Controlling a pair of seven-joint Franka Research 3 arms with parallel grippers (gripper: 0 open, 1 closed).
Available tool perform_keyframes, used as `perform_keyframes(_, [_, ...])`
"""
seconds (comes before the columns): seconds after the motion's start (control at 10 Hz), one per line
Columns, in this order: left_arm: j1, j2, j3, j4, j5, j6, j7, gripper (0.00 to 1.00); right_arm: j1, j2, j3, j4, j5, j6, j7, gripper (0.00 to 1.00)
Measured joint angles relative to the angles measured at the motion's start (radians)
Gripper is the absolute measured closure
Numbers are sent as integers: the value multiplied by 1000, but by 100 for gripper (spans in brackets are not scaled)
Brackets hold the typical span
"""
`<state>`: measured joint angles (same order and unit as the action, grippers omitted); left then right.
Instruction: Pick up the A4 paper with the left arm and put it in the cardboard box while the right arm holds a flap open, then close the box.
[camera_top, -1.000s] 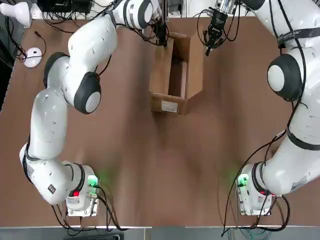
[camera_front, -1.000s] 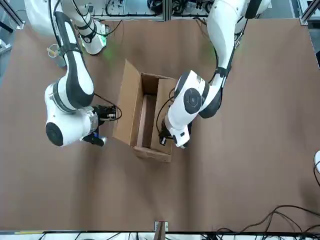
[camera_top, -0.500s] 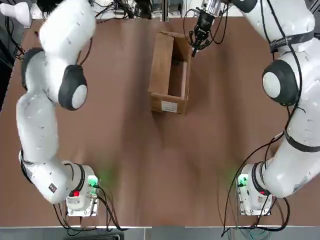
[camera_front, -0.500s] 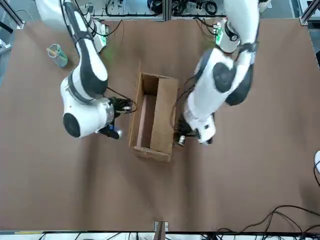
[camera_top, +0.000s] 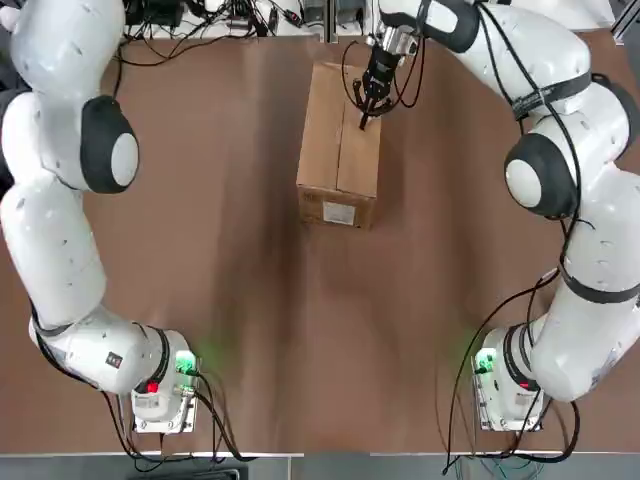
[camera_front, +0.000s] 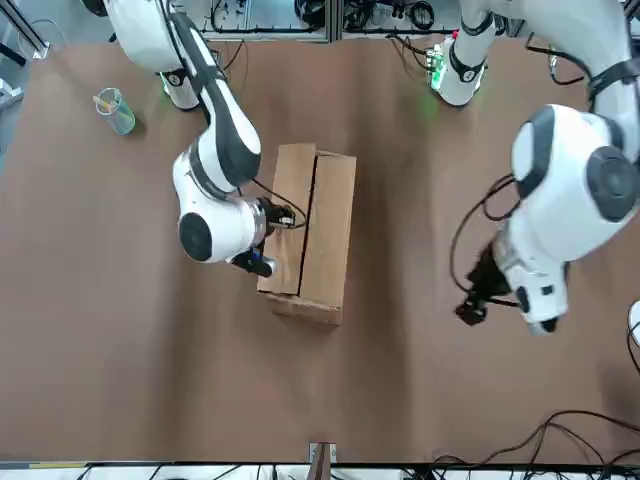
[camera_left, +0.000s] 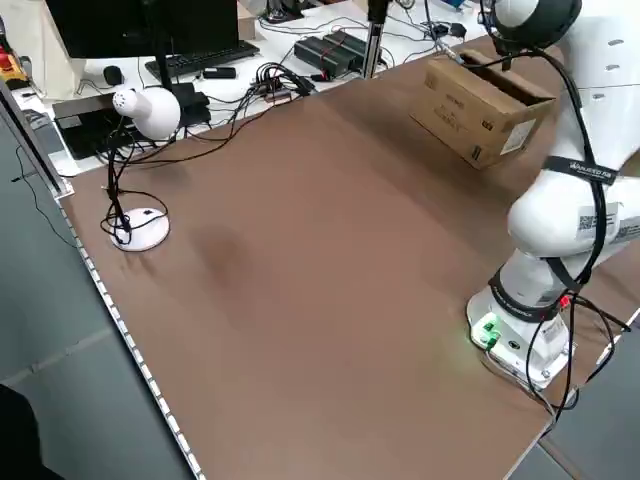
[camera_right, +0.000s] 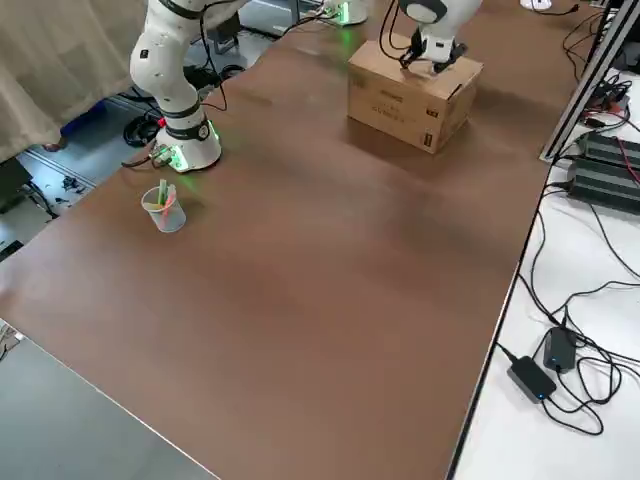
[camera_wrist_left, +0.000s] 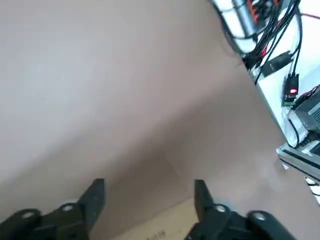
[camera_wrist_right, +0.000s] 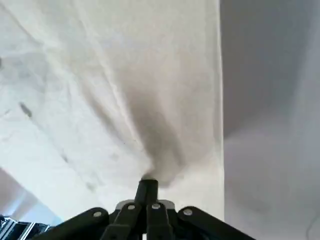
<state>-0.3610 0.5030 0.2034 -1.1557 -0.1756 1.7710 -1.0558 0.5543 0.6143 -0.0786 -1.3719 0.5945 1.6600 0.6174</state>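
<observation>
Fingers pressed together, the right gripper (camera_top: 363, 118) touches its tip down on the top of the cardboard box (camera_top: 340, 150), on the flap at the robot's right near the far end. Both long flaps lie flat, meeting along the middle seam, white label facing the robot. Left gripper (camera_front: 473, 308) hangs above bare bench (camera_top: 250, 300), well clear of the box, fingers (camera_wrist_left: 95, 197) spread, holding nothing. No paper showing.
</observation>
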Motion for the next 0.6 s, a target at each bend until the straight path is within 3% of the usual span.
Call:
perform_keyframes(0.1, [28,-16,0,0,11,-14,144,0,2,6,0,1,-4,3,1,99])
perform_keyframes(0.3, [66,-50,0,0,25,-60,425,0,10,5,0,0,-18,16,11,99])
perform_keyframes(0.6, [98,-106,-8,0,56,-149,697,0,18,5,0,-1,-37,26,30,99])
